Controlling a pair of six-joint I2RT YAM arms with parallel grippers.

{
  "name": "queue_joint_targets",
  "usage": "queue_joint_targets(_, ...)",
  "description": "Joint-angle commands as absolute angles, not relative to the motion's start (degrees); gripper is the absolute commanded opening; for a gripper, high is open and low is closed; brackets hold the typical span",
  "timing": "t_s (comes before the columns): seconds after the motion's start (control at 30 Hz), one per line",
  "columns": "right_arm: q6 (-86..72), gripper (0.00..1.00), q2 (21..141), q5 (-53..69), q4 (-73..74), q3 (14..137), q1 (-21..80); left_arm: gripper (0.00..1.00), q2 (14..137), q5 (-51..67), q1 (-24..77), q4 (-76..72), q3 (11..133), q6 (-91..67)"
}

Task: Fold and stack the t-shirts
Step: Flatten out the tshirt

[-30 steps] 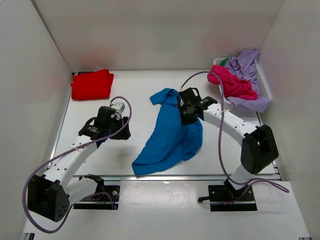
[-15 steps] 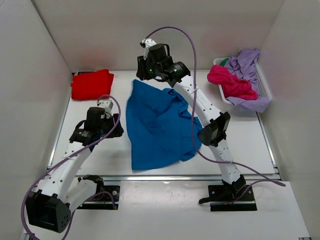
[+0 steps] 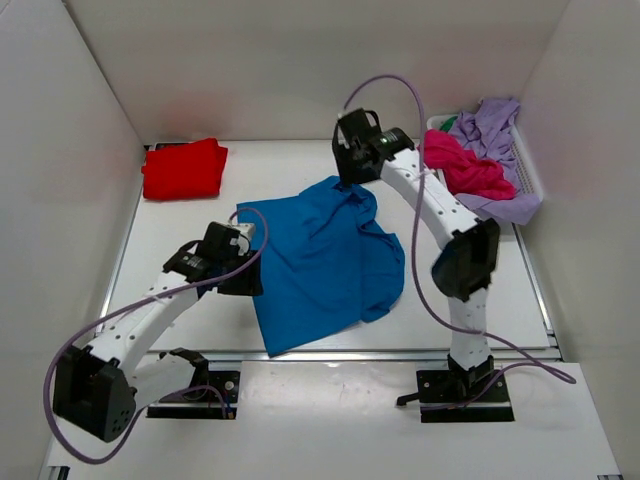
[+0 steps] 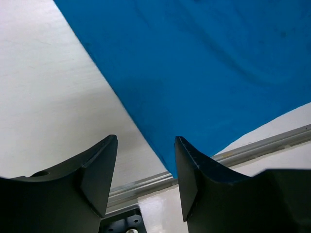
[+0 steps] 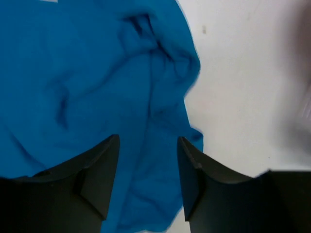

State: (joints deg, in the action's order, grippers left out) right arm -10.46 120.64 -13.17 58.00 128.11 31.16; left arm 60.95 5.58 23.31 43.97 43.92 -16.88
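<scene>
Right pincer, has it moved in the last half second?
Yes. In the top view the right pincer has shifted right, away from the red t-shirt and toward the white basket.

Robot lab cell: white panels (image 3: 300,70) are enclosing a bench (image 3: 280,165), left arm (image 3: 150,305) and right arm (image 3: 428,198) standing bolted to it.
</scene>
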Motion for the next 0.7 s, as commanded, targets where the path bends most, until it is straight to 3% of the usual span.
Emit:
queue_joint_targets(0.0, -11.2, 0.48, 105.8, -12.8, 56.0, 107.8, 29.3, 0.62, 65.4, 9.5, 24.3, 41.8, 42.5, -21.0)
queue_joint_targets(0.1, -12.1, 0.49, 96.1, -7.8, 49.2, 90.3, 27.5, 0.65, 70.4, 8.0, 27.3, 38.5, 42.3, -24.9)
queue_joint_targets(0.37, -15.2, 0.54, 87.2, -5.7, 39.8, 63.8, 25.1, 0.61, 80.3, 1.0, 29.5, 34.8, 44.5, -30.2)
queue_joint_targets(0.47, -16.4, 0.54, 86.7, -3.9, 35.7, 57.4, 23.9, 0.86, 82.6, -2.4, 30.7, 35.2, 45.2, -31.3)
queue_joint_targets(0.57, -16.6, 0.54, 86.2, -3.1, 33.0, 54.3, 23.5, 0.89, 85.3, -7.7, 33.7, 36.0, 46.4, -32.8)
queue_joint_targets(0.63, -16.8, 0.54, 86.4, -2.6, 31.7, 53.4, 22.9, 0.87, 88.4, -9.7, 34.5, 36.4, 47.0, -33.5)
queue_joint_targets(0.67, -16.8, 0.54, 86.6, -2.2, 31.7, 53.1, 22.9, 0.67, 89.0, -10.3, 34.5, 36.6, 47.0, -34.0)
